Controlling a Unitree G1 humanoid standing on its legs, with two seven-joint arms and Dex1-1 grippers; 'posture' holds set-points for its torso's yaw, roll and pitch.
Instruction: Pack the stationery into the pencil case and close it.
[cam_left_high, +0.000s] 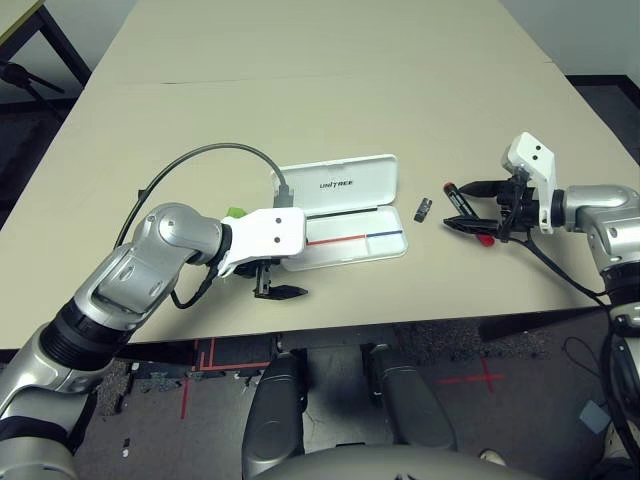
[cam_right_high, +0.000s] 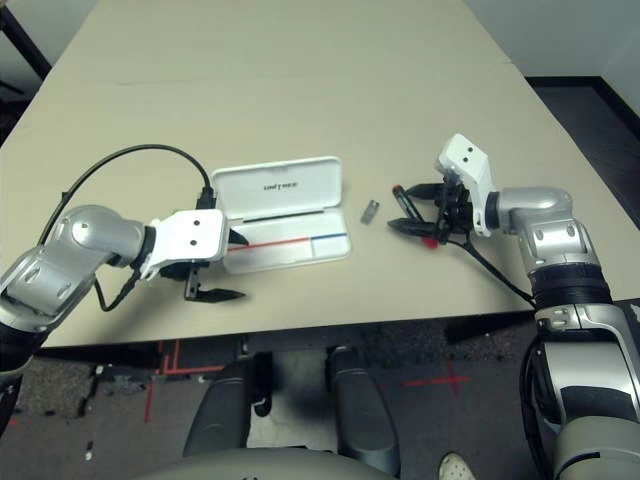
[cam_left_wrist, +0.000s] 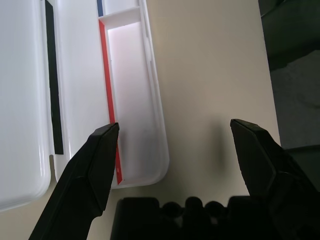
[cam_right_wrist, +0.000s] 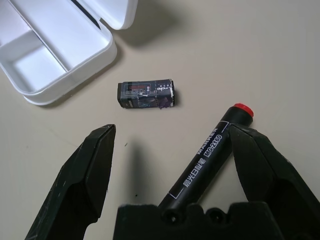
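A flat white hard-plastic pencil case (cam_left_high: 345, 212) with rounded corners lies open on the smooth beige tabletop (cam_left_high: 300, 90). Its hinged lid is folded back flat and carries dark lettering; the shallow tray has a thin red-and-blue line along one inner wall and a low divider. The tray compartments that show in the wrist views look bare — glossy white plastic and nothing else.

Just beside the case's right end lies a small dark grey block-shaped piece (cam_right_wrist: 146, 94) with a worn printed label. Near it rests a black-barrelled marker (cam_right_wrist: 207, 155) with a red tip and white print, lying between the fingers of the right gripper (cam_left_high: 470, 206), which are spread wide and grip nothing.

The left gripper (cam_left_high: 278, 282) hovers at the case's near left corner, its tapered black fingers (cam_left_wrist: 92, 170) wide apart and empty. A bit of green (cam_left_high: 236, 212) shows behind the left wrist.
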